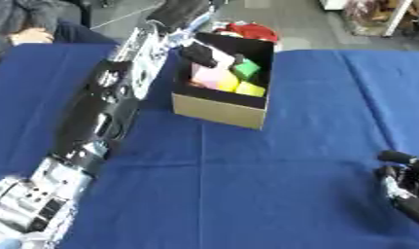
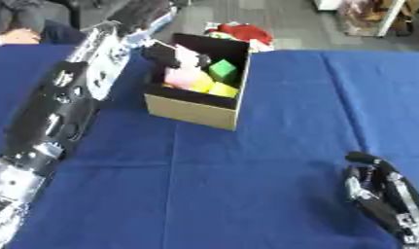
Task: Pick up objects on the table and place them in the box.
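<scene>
The left arm (image 1: 93, 126) lies nearest, a long run of silver and black coming in at the lower left corner and stretching up across the counter (image 1: 246, 194) to the box (image 1: 221, 109); the counter is covered in blue cloth; the box, open at the top, tan on its near wall and black inside, stands toward the far middle of the counter. The left hand (image 2: 165, 52) is at the box's left wall, over the opening, its dark fingers (image 1: 200, 54) reaching down inside above the things there; whether those fingers are curled on anything or straight, I cannot tell. Inside the box lie a pink block (image 1: 208, 77) on the left, a green block (image 2: 222, 69) toward the right wall, and yellow pieces (image 1: 246, 88) nearest the front wall; the pink block and the yellow pieces touch. Just behind the box, past its far wall, a red thing (image 1: 251, 30) shows, with something whitish at its left. The right hand (image 2: 378, 197) rests well apart from the box, to its near right by the lower right corner; it is empty, with the fingers (image 2: 370, 209) gently bent and apart, nothing between them.
</scene>
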Tool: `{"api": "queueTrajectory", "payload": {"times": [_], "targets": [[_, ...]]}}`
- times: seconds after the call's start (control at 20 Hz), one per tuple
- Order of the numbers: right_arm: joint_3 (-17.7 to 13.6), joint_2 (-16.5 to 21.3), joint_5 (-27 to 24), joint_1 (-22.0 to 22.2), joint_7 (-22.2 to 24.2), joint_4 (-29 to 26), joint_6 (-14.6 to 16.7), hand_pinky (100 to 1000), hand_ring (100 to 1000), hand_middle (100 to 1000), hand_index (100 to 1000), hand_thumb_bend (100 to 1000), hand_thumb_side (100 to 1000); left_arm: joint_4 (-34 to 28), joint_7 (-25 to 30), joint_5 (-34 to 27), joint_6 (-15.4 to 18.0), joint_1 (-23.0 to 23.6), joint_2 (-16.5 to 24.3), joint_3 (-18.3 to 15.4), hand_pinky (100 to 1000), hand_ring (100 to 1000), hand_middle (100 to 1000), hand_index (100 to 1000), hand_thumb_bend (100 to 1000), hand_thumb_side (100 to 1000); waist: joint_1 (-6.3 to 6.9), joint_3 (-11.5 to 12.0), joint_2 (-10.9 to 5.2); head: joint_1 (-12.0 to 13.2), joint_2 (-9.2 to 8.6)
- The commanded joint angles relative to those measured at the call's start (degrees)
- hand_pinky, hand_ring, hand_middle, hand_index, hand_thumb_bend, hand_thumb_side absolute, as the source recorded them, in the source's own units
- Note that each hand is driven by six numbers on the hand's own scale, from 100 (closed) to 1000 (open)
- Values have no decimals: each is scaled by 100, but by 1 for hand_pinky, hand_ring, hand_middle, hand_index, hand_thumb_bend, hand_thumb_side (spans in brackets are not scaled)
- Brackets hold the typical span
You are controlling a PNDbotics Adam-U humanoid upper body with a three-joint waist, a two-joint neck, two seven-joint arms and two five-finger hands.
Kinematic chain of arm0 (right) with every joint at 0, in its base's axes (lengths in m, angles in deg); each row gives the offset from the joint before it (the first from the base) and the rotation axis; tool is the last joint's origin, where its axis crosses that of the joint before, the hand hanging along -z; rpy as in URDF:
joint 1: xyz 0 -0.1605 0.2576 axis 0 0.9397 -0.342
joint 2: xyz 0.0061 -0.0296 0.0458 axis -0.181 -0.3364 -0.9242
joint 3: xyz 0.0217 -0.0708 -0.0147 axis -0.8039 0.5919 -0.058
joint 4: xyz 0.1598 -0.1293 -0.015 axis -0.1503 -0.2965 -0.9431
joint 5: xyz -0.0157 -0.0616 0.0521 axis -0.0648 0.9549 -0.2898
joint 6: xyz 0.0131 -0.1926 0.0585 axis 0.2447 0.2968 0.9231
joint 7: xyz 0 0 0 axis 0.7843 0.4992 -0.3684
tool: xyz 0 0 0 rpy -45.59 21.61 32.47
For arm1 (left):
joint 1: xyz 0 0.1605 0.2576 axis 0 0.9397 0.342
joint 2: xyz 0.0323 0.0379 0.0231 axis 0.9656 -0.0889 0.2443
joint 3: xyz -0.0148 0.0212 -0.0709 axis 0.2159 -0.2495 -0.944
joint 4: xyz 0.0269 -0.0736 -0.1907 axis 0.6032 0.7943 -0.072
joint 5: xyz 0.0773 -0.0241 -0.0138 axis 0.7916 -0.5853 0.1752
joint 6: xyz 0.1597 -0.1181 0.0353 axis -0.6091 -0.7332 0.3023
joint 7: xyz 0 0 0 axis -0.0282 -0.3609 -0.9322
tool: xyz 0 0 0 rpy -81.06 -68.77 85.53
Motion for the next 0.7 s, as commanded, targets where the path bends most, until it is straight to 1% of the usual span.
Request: {"api": "queueTrajectory", "payload": {"times": [0.05,0.1,0.15,0.25,0.3,0.4,0.5,0.55,0.7], "targets": [[-45,48,-20,-42,0,-170,28,764,674,745,805,100,269,-831,54,-1368,-22,251,275,-127,829,820,839,936,100,487,70,29,-184,-38,11],[-49,46,-30,-59,5,-200,46,764,674,745,805,100,299,-1052,83,-1782,-74,430,303,-176,794,783,802,917,100,525,70,39,-181,-37,13],[-64,40,-43,-73,10,-240,67,764,674,745,804,100,310,-1281,110,-2210,-152,636,318,-228,783,772,791,912,100,552,73,47,-181,-39,13],[-104,25,-76,-101,11,-341,101,765,674,745,805,100,363,-1725,168,-2966,-353,1084,325,-329,761,750,764,898,100,546,77,64,-182,-64,-8],[-116,20,-94,-128,22,-406,124,765,674,745,805,100,414,-1923,186,-3274,-453,1306,313,-381,745,734,744,887,100,561,77,80,-181,-68,-9],[-139,10,-137,-206,65,-555,171,766,673,745,804,100,443,-2302,207,-3893,-671,1797,259,-482,731,719,728,879,100,591,78,112,-182,-63,8],[-169,-11,-188,-299,124,-719,204,766,673,744,805,100,470,-2636,274,-4357,-885,2305,170,-548,726,715,724,879,100,623,81,144,-202,-64,15],[-190,-37,-215,-334,143,-793,205,766,673,744,805,100,470,-2770,325,-4518,-979,2533,115,-569,725,713,723,879,100,637,81,153,-208,-71,12],[-208,-113,-333,-406,178,-969,145,766,673,744,805,100,470,-3056,464,-4834,-1161,3102,-72,-612,719,704,714,877,100,687,79,205,-207,-75,20]]}}
